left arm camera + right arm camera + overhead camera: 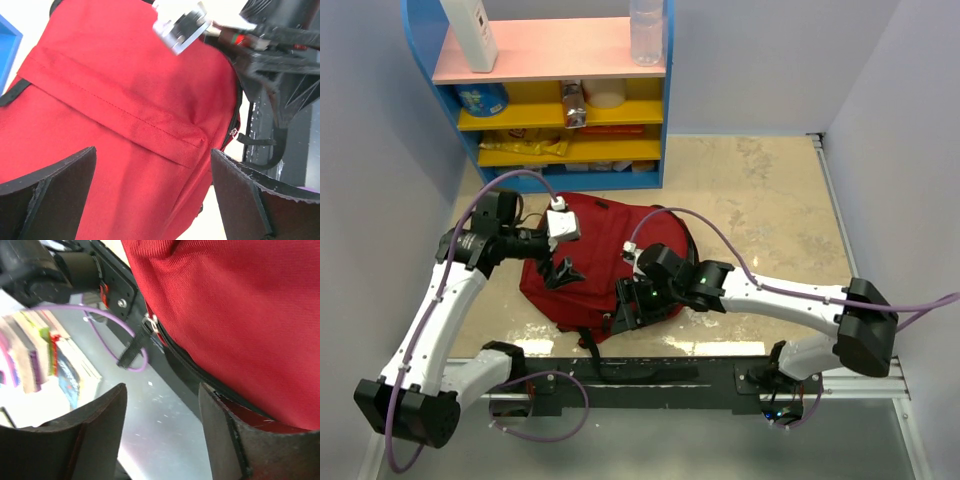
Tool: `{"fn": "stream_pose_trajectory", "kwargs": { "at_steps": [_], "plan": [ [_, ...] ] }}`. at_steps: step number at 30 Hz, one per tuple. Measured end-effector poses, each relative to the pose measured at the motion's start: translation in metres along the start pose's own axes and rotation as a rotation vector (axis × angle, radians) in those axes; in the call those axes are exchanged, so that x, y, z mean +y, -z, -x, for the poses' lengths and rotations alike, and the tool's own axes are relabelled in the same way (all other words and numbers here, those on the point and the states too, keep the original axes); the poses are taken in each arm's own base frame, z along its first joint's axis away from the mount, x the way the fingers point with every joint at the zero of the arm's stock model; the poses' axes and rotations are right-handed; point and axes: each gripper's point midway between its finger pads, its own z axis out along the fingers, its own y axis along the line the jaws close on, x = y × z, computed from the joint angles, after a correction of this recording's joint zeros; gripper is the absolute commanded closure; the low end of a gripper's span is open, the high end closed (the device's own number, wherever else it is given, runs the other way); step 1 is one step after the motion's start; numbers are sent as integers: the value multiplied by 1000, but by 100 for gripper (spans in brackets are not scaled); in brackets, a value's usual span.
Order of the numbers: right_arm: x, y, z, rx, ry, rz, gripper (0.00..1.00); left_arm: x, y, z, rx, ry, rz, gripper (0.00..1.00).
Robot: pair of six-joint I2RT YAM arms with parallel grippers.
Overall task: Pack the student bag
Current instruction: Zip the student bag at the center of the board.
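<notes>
Snagging is the chief worry. The right gripper (162,395) hangs low at the near edge of the bag (590,245). Its fingers are apart with nothing between them, and one lies close against the red cloth beside the zip pull (149,324). A close from here could, I judge, catch fabric or the black tab rather than the pull, and drag the whole bag toward the rail (650,372).

The left gripper (154,152) hovers over the bag's red front with fingers spread wide, holding nothing. Nothing pins the bag, so a tug on the zip may slide it instead of opening it. Both arms crowd the same patch, so a knock between them is possible.

The bag lies flat on the table between the two arms, in front of the shelf (417,30), and looks zipped.

Count:
- one bag
- two grippers
- one shelf
- two bottles on its top board, a white bottle (470,30) and a clear bottle (646,30)

Books (30,360) show blurred in the right wrist view, and I cannot tell how many there are.
</notes>
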Motion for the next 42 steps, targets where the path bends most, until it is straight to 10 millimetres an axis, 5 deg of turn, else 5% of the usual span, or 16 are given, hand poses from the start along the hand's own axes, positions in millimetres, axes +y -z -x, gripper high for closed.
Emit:
{"fn": "stream_pose_trajectory", "kwargs": {
  "at_steps": [14, 29, 42],
  "plan": [
    [40, -37, 4, -15, -184, 23, 49, -5, -2, -17, -19, -45, 33, 2],
    [10, -44, 23, -187, -275, -149, 65, -15, 4, -5, -70, -141, 30, 1],
    [-1, -34, 20, -218, -268, -198, 100, -29, -11, -17, -106, -96, -89, 9]
  ]
}}
